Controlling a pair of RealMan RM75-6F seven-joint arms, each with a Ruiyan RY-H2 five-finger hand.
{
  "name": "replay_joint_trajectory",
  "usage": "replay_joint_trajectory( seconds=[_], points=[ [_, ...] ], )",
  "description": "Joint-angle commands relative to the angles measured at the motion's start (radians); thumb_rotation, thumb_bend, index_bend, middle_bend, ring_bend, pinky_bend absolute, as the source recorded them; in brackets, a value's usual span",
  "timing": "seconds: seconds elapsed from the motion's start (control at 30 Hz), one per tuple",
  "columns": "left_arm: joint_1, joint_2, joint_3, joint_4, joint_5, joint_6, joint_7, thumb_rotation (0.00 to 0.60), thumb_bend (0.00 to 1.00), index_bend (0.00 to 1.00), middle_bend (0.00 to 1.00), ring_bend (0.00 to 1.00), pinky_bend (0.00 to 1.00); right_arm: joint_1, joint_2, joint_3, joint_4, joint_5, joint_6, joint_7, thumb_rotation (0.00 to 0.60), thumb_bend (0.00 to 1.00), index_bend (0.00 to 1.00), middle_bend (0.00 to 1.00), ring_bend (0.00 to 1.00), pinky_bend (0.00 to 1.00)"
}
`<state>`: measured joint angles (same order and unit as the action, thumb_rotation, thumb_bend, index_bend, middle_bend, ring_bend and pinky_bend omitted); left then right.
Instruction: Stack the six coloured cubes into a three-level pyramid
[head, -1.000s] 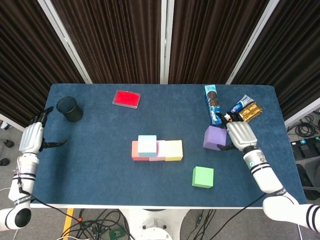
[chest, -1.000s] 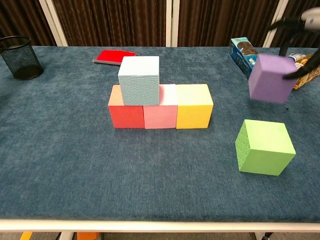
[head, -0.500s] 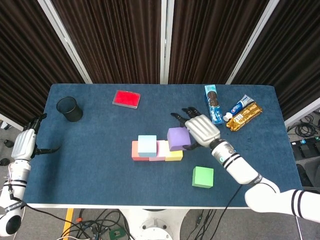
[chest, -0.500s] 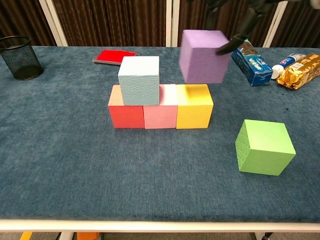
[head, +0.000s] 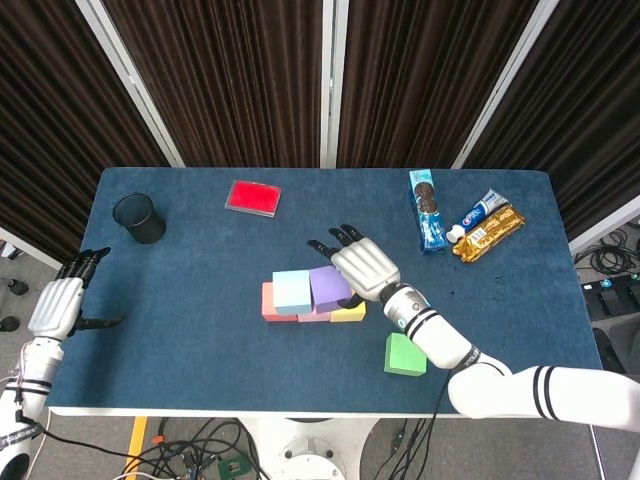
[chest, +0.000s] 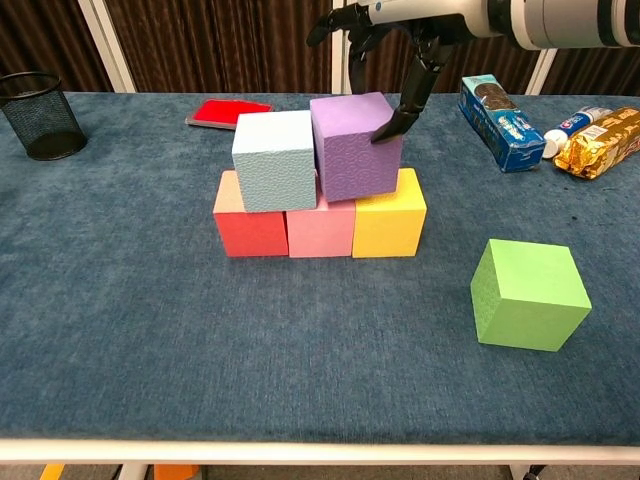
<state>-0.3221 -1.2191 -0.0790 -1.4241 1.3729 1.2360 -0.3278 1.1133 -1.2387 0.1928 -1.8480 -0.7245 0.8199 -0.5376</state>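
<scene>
Red (chest: 247, 225), pink (chest: 320, 228) and yellow (chest: 388, 215) cubes form a row mid-table. A light blue cube (chest: 275, 160) sits on the red and pink ones. The purple cube (head: 329, 288) (chest: 357, 145) is held just above the pink and yellow cubes, touching the light blue one. My right hand (head: 362, 268) (chest: 415, 60) grips it from above and behind, with one finger on its front face. The green cube (head: 404, 354) (chest: 528, 293) lies alone to the front right. My left hand (head: 55, 305) hangs open off the table's left edge, seen only in the head view.
A black mesh cup (head: 138, 217) stands at the back left, with a flat red box (head: 253, 197) to its right. A blue cookie box (head: 427, 208), a toothpaste tube (head: 478, 213) and a gold snack pack (head: 490, 231) lie at the back right.
My right hand carried the purple cube leftward from the right side and brought it just above the row beside the light blue cube. My left hand drifted slightly lower.
</scene>
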Motion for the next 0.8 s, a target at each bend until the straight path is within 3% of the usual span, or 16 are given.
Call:
replay_joint_trajectory(
  seconds=[0.03,0.8],
  points=[
    [0.000,-0.001,0.003,0.001,0.007,-0.003,0.002,0.600,0.04,0.07,0.09,0.00,0.07,0.011,-0.007,-0.012,-0.011,0.017,0.021,-0.015,0.600,0.16,0.00,0.51,0.02,0.00],
    [-0.003,-0.008,0.012,0.010,0.029,-0.037,0.004,0.600,0.04,0.07,0.09,0.00,0.07,0.017,-0.067,-0.052,-0.048,0.078,0.179,-0.096,0.600,0.17,0.00,0.50,0.02,0.00]
  ],
)
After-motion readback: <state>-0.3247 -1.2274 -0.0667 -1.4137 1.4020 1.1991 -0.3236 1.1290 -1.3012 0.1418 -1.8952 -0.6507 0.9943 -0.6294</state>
